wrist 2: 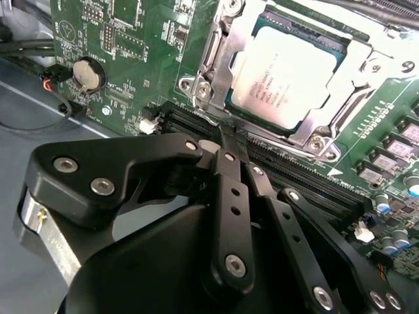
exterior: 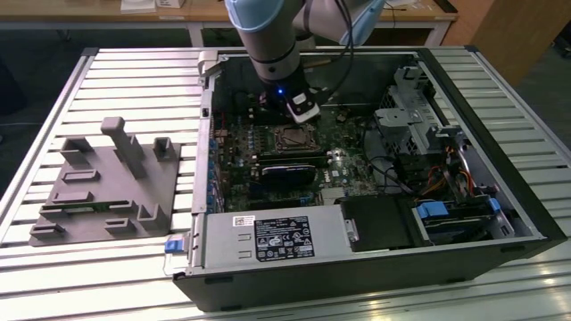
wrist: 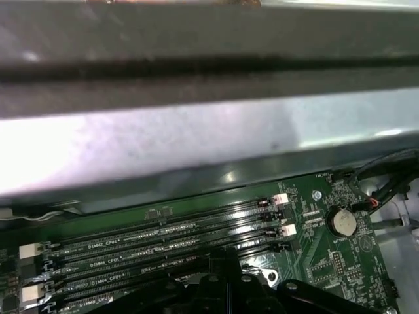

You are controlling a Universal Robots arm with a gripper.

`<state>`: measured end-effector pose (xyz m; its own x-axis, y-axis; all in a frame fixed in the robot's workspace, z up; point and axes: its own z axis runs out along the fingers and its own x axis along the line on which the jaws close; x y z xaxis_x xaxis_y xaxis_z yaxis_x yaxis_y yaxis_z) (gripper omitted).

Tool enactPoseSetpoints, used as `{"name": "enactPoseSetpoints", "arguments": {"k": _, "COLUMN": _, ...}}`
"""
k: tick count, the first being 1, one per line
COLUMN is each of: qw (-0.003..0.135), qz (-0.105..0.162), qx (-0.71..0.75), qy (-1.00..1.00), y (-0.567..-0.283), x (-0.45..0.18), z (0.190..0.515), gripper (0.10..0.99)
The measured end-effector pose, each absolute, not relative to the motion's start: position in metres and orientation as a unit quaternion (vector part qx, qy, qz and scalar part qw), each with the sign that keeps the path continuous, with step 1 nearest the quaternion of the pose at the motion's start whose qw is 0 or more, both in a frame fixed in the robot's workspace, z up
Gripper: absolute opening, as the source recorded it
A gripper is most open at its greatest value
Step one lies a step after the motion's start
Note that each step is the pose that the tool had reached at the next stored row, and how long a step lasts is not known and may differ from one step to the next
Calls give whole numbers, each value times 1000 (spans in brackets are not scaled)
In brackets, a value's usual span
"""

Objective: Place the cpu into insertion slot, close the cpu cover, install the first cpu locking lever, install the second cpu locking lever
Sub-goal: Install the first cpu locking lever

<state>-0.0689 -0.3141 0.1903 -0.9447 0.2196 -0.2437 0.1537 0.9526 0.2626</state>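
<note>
- The arm is reaching down into the open computer case (exterior: pixel 499 200), in the upper middle of the exterior view.
- The gripper (exterior: pixel 306 119) is hanging just above the motherboard, at the far edge of the insertion slot (exterior: pixel 275 139).
- In the second wrist view, the gripper (wrist 2: pixel 228 139) is showing its fingers drawn tightly together. Nothing can be seen pinched between them.
- The fingertips are sitting over the memory slots (wrist 2: pixel 294 175), just beside the near edge of the cpu cover (wrist 2: pixel 219 55).
- The cpu (wrist 2: pixel 288 75) is lying flat inside the socket, its pale metal top facing up.
- The cpu cover is lying down around it, framing the chip.
- A round coin battery (wrist 2: pixel 88 73) is sitting on the green board, well apart from the socket.
- In the first wrist view, the memory slots (wrist: pixel 163 243) are running past the gripper (wrist: pixel 226 271).
- A grey fixture tray (exterior: pixel 107 184) is resting on the slatted table (exterior: pixel 134 80), on the exterior view's left.
</note>
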Motion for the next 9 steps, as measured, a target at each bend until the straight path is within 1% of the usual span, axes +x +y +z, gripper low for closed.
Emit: {"name": "enactPoseSetpoints", "arguments": {"k": 9, "qw": 138, "qz": 118, "qx": 99, "qy": 978, "y": -314, "x": -69, "z": 187, "gripper": 106}}
